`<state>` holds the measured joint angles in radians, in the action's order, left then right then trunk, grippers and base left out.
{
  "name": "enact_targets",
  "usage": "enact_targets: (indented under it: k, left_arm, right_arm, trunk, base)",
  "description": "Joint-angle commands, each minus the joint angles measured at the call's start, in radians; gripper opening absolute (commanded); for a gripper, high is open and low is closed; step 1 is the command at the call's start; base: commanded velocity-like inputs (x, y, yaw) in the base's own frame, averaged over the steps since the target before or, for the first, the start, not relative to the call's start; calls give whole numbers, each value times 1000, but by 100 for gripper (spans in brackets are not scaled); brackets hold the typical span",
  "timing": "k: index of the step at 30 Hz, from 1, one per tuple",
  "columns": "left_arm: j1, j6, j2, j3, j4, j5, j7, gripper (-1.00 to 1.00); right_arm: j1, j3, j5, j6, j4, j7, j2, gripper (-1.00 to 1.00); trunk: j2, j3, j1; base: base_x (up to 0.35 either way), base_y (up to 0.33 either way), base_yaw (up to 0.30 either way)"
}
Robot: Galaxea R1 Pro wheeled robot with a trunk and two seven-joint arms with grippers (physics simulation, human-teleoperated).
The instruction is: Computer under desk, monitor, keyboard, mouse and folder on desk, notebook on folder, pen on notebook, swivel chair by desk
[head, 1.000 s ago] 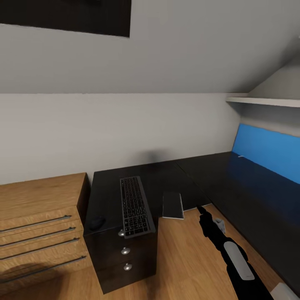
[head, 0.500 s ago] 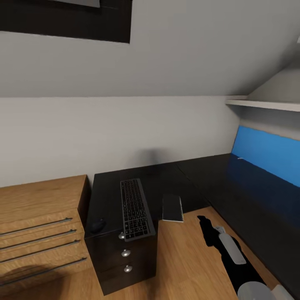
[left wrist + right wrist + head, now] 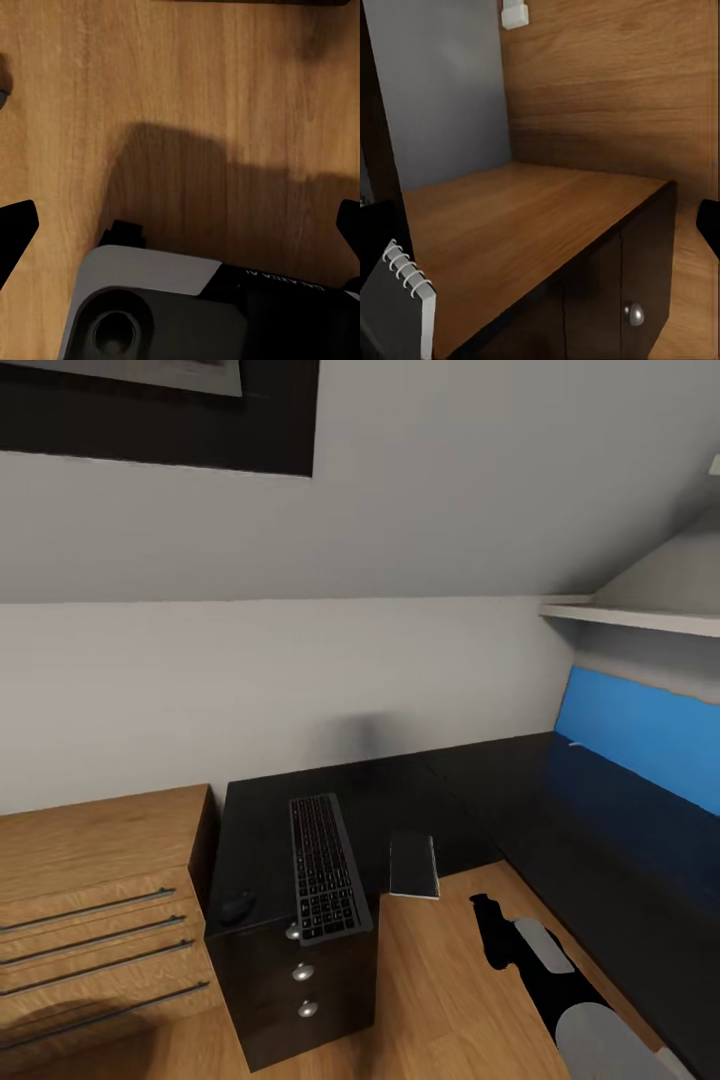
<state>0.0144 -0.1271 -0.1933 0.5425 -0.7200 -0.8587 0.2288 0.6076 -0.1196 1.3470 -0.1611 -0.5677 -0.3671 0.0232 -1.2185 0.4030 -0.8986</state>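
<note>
The black-topped desk (image 3: 400, 800) runs along the wall and turns right under its blue back panel (image 3: 640, 735). On its left end the keyboard (image 3: 325, 865) lies lengthwise, with the mouse (image 3: 237, 906) to its left. The greyish notebook (image 3: 413, 863) overhangs the desk's front edge; its spiral binding (image 3: 406, 279) also shows in the right wrist view. A slim pale stick (image 3: 575, 738), apparently the pen, lies by the blue panel. My right gripper (image 3: 487, 925) (image 3: 540, 225) hangs open, low and right of the notebook, apart from it. My left gripper (image 3: 180, 225) is open over the wooden floor. Computer, monitor, folder and swivel chair are out of view.
The black drawer unit (image 3: 300, 980) with round knobs stands under the keyboard. A light wooden cabinet (image 3: 90, 900) adjoins it on the left. A white shelf (image 3: 640, 618) juts out above the blue panel. A dark framed window sits high in the sloping ceiling.
My right arm has drawn back and down, away from the notebook. The head view has tilted up a little. Keyboard, mouse and notebook lie where they were.
</note>
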Motion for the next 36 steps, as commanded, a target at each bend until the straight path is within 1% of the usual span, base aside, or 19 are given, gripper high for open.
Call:
enact_targets:
  k: [1, 3, 4, 7, 8, 10, 11, 14, 17, 22, 23, 24, 25, 26, 28, 30, 31, 36]
  left_arm:
    - [1, -2, -1, 6, -3, -8, 9, 100]
    - [1, -2, -1, 6, -3, -8, 9, 100]
    - [1, -2, 0, 6, -3, -7, 9, 100]
    - [1, -2, 0, 7, -3, -7, 9, 100]
    - [1, -2, 0, 7, -3, -6, 9, 100]
    - [1, -2, 0, 7, -3, -6, 9, 100]
    - [1, -2, 0, 7, -3, -6, 9, 100]
    - [1, -1, 0, 7, -3, -5, 9, 100]
    - [1, -1, 0, 7, -3, -6, 9, 100]
    - [1, 0, 0, 7, -3, -6, 9, 100]
    - [1, 0, 0, 7, -3, -6, 9, 100]
    - [1, 0, 0, 7, -3, -6, 9, 100]
    - [1, 1, 0, 7, -3, -6, 7, 100]
    - [1, 1, 0, 7, -3, -6, 6, 100]
    - [1, 1, 0, 7, -3, -6, 4, 100]
    - [1, 1, 0, 7, -3, -6, 3, 100]
    - [1, 1, 0, 7, -3, -6, 3, 100]
    - [1, 1, 0, 7, -3, -6, 2, 100]
  right_arm:
    - [3, 6, -1, 0, 21, -3, -2, 100]
    - [4, 15, -7, 1, 41, -1, -2, 100]
    - [4, 30, -19, 2, 72, 2, -2, 100]
    - [4, 59, -47, 2, 124, 10, -1, 100]
    - [4, 73, -67, 3, 156, 21, 1, 100]
    - [4, 82, -82, 3, 183, 38, 3, 100]
    - [3, 88, -93, 4, 207, 58, 4, 100]
    - [2, 94, -104, 12, 241, 94, 7, 100]
    - [0, 97, -110, 43, 278, 130, 11, 100]
    - [-1, 104, -131, 137, 356, 172, 23, 100]
    - [-2, 108, -154, 177, 391, 183, 25, 100]
    - [-2, 111, -169, 197, 408, 187, 26, 100]
    - [-3, 117, -250, 278, 483, 197, 26, 100]
    - [-3, 118, -274, 301, 503, 199, 26, 100]
    - [-9, 120, -362, 397, 555, 204, 23, 100]
    - [-21, 121, -398, 441, 568, 208, 22, 100]
    - [-38, 122, -428, 477, 576, 215, 20, 100]
    - [-78, 126, -499, 526, 585, 246, 19, 100]
  trunk:
    - [6, -2, 4]
    - [20, -8, 12]
    - [27, -11, 15]
    - [48, -21, 27]
    - [55, -24, 31]
    - [69, -30, 38]
    - [76, -33, 42]
    - [97, -43, 54]
    - [118, -52, 65]
    - [153, -68, 84]
    - [160, -71, 88]
    - [167, -74, 92]
    - [174, -77, 96]
    - [181, -80, 100]
    - [195, -87, 107]
    - [209, -93, 115]
    - [216, -96, 119]
    - [251, -112, 138]
  base:
    - [0, 0, 0]
    - [0, 0, 0]
    - [0, 0, 0]
    - [0, 0, 0]
    - [0, 0, 0]
    - [0, 0, 0]
    - [0, 0, 0]
    - [0, 0, 0]
    - [0, 0, 0]
    - [0, 0, 0]
    - [0, 0, 0]
    - [0, 0, 0]
    - [0, 0, 0]
    - [0, 0, 0]
    - [0, 0, 0]
    - [0, 0, 0]
    - [0, 0, 0]
    - [0, 0, 0]
